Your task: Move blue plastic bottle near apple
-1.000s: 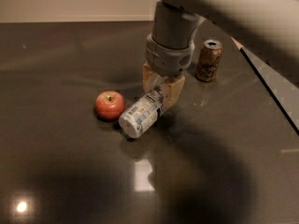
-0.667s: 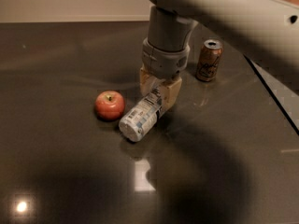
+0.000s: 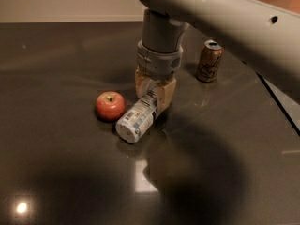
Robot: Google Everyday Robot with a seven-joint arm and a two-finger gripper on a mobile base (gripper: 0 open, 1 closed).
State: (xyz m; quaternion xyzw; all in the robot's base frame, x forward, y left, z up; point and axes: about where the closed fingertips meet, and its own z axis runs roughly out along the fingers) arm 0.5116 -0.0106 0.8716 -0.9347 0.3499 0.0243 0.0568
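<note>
Now, a dark glossy table [image 3: 56, 172] is seen below a pale wall [image 3: 65, 3], with bright glints mirrored in it. The blue plastic bottle [image 3: 137, 120], clear with a pale label, is laid just beside the apple [image 3: 110, 105], its neck end being released by the end effector [image 3: 153, 95].

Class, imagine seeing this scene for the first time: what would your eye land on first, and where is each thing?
The big grey arm fills the upper right, with its pincer down at the cap end of the blue plastic bottle, which lies mid-table. The red apple sits just left of the bottle, bright against the dark table. A brown can stands further back on the right.
</note>
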